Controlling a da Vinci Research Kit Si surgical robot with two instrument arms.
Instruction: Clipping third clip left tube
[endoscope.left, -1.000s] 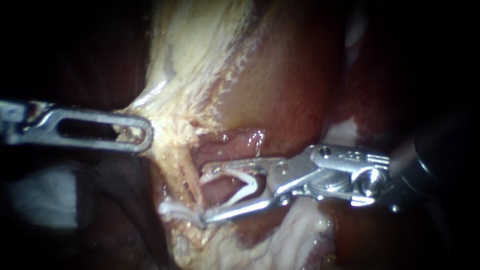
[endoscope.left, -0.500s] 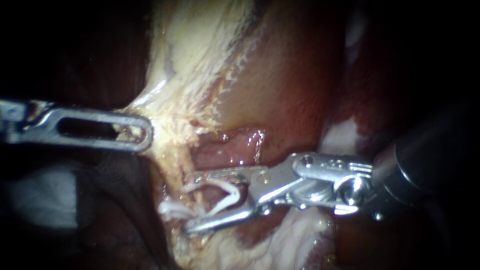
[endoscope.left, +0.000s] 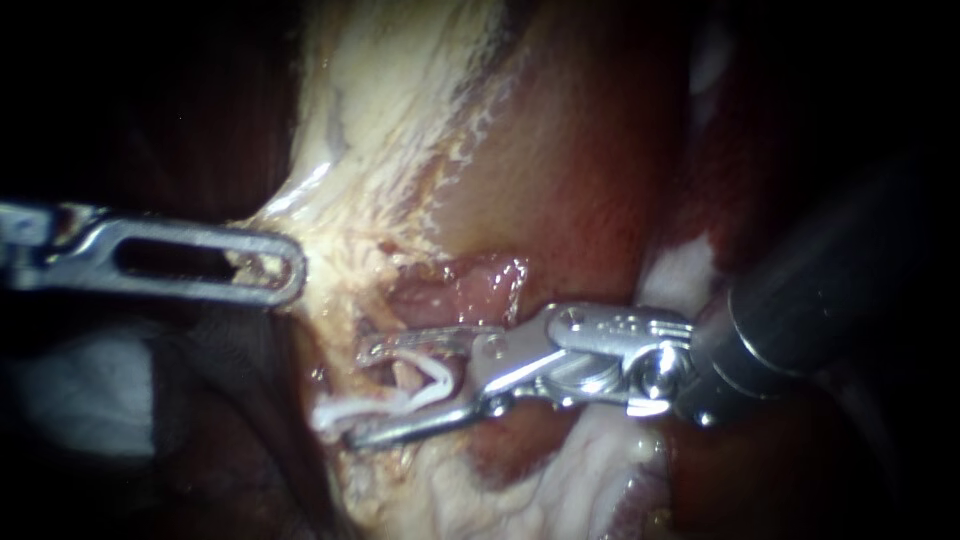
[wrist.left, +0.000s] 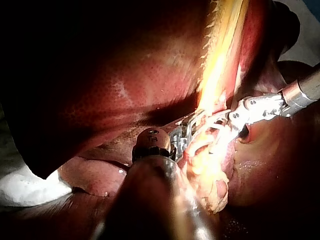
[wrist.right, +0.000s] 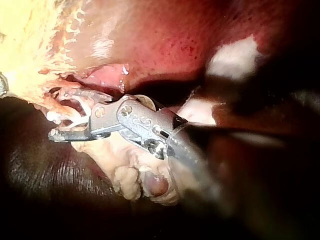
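Note:
My right instrument (endoscope.left: 356, 395) comes in from the right and carries a white V-shaped clip (endoscope.left: 436, 378) between its jaws. The jaws straddle a thin yellowish tube (endoscope.left: 404, 374) from both sides, with a gap still showing. A closed white clip (endoscope.left: 345, 413) sits on the tissue by the lower jaw's tip. My left instrument (endoscope.left: 285, 266), a slotted jaw from the left, is shut on the pale yellow tissue (endoscope.left: 380, 130) and holds it taut. The right wrist view shows the same jaws (wrist.right: 62, 114) and clip (wrist.right: 82, 112). In the left wrist view my left jaws (wrist.left: 182, 135) grip pale tissue beside my right instrument (wrist.left: 260, 105).
Dark red liver (endoscope.left: 590, 170) lies behind and to the right of the tube. A pink wet hollow (endoscope.left: 470, 285) opens just above the right jaws. Pale lumpy tissue (endoscope.left: 560, 480) lies under the right instrument's shaft. A dim pale patch (endoscope.left: 80, 400) shows at the lower left.
My right instrument has slid leftward with its clip, so the jaws now reach around the tube, and the gap between them is about the same. The left instrument has held still.

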